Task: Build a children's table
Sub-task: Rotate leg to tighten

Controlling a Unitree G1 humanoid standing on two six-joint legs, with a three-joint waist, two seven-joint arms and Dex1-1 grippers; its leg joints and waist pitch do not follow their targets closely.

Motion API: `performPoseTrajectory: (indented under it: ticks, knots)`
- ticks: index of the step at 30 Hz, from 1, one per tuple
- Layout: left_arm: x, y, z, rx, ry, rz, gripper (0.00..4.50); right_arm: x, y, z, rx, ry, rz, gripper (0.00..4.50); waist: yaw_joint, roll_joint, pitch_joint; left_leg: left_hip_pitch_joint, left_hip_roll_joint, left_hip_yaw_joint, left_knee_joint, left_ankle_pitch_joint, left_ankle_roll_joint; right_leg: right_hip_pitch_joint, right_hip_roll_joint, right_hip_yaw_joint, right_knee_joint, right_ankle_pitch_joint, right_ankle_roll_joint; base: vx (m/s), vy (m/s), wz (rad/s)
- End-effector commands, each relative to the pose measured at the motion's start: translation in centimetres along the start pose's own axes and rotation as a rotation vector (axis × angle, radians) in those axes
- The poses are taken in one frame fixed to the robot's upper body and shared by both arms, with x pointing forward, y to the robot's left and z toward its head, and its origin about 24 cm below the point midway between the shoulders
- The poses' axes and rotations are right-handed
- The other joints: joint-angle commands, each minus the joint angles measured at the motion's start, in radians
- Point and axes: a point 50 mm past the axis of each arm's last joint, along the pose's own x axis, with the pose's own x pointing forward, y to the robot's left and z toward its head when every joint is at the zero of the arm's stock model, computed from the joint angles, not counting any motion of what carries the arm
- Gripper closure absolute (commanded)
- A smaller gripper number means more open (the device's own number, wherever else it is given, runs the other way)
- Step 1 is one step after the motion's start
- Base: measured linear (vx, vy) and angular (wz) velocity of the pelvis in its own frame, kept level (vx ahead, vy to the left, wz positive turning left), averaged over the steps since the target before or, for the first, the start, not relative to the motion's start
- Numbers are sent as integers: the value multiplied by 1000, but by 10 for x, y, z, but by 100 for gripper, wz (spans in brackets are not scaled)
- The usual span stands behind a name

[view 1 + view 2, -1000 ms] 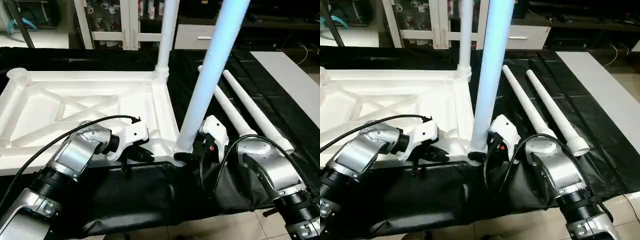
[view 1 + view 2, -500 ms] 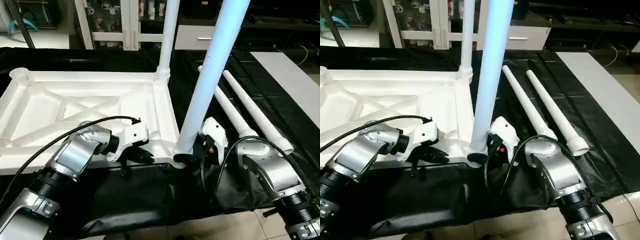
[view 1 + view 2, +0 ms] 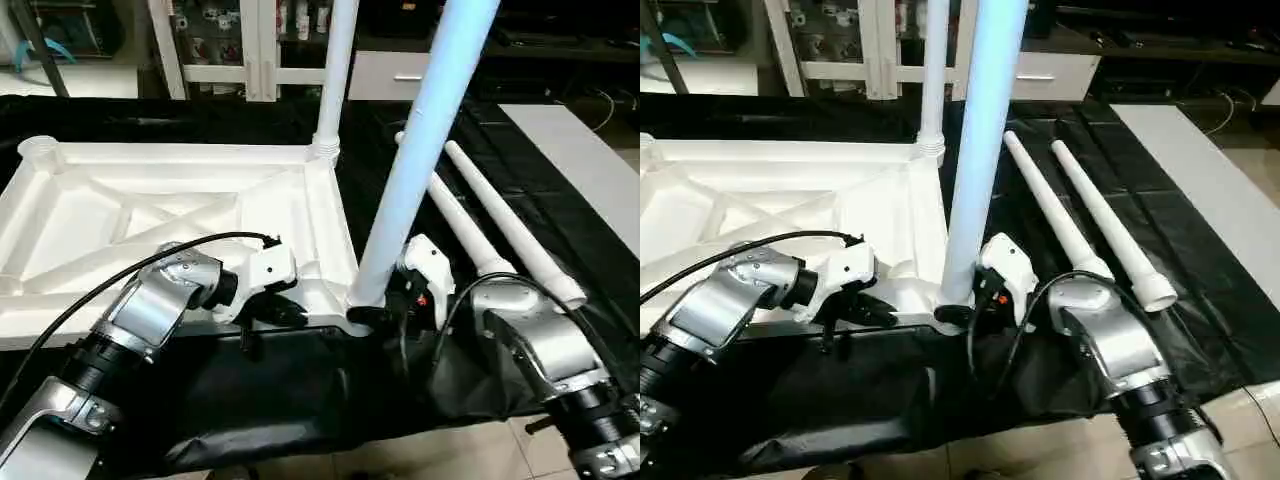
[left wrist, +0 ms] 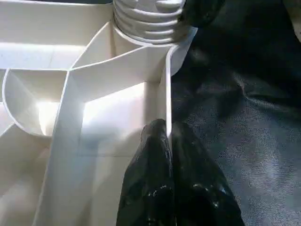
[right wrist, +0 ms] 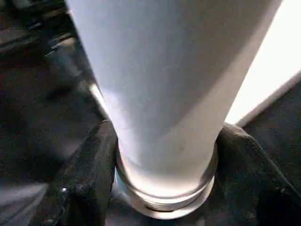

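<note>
Silver forearms with ribbed black collars, white wrist housings, 2 black fingers (image 4: 155,188) each, black cable (image 3: 150,262) looping over the left

A tilted leg (image 3: 975,140) is held at its base by the right pincer (image 3: 962,312), at the white top's (image 3: 790,200) near corner; two loose legs (image 3: 1080,210) are seen beyond.

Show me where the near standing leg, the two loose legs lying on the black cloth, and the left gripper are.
Near standing leg (image 3: 415,160), left eye view, middle of its shaft.
Loose legs (image 3: 1102,222), right eye view, shaft of the outer one.
Left gripper (image 4: 168,141), left wrist view, fingertips pinching the tabletop's rim.
</note>
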Motion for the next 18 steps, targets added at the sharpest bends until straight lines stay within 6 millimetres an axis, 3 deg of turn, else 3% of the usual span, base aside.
performPoseTrajectory:
  ticks: [1, 3, 4, 5, 9, 10, 11, 17, 18]
  knots:
    - [19, 5, -5, -85, 22, 88, 450, 4, -21, -6, 71, 10, -256, 180, -10, 10, -56, 25, 52, -25, -72, -296, -27, 32, -53, 37, -64, -321, -209, 0, 0, 0]
    - [21, 11, -3, -112, 8, 144, 450, 8, -25, -6, 116, -10, -320, 181, -17, 7, -57, 33, 50, -30, -71, -354, -57, 26, -59, 36, -76, -422, -186, -65, -4, -1]
    - [24, 15, 0, -146, -8, 193, 450, 12, -28, -6, 158, -23, -383, 181, -21, 6, -56, 29, 51, -36, -75, -369, -61, 30, -61, 34, -79, -467, -163, -66, 4, -2]
    - [27, 20, 3, -177, -23, 240, 450, 17, -31, -7, 187, -29, -439, 181, -25, 12, -55, 32, 51, -37, -75, -389, -62, 23, -60, 34, -85, -489, -151, 0, 0, 0]
    - [34, 33, 11, -222, -38, 382, 450, 35, -35, -7, 220, -15, -587, 181, -35, 12, -57, 30, 49, -42, -77, -421, -70, 21, -57, 28, -90, -502, -134, 0, 0, 0]
    - [37, 38, 15, -233, -48, 442, 450, 42, -38, -7, 235, -3, -665, 181, -43, 13, -57, 30, 46, -42, -76, -430, -74, 15, -58, 28, -92, -505, -136, 0, 0, 0]
    - [39, 40, 17, -241, -54, 469, 450, 46, -39, -7, 243, 4, -708, 181, -45, 13, -60, 34, 46, -44, -75, -444, -78, 16, -56, 26, -94, -515, -128, 0, 0, 0]
    - [45, 46, 25, -232, -60, 541, 450, 65, -41, -1, 305, -8, -839, 182, -51, 15, -58, 33, 44, -42, -75, -465, -61, 10, -54, 26, -99, -503, -111, 0, 0, 0]
    - [46, 46, 25, -233, -58, 542, 450, 68, -41, 2, 325, -32, -838, 182, -52, 9, -59, 32, 45, -41, -75, -463, -57, 11, -55, 26, -98, -497, -112, 0, 0, 0]
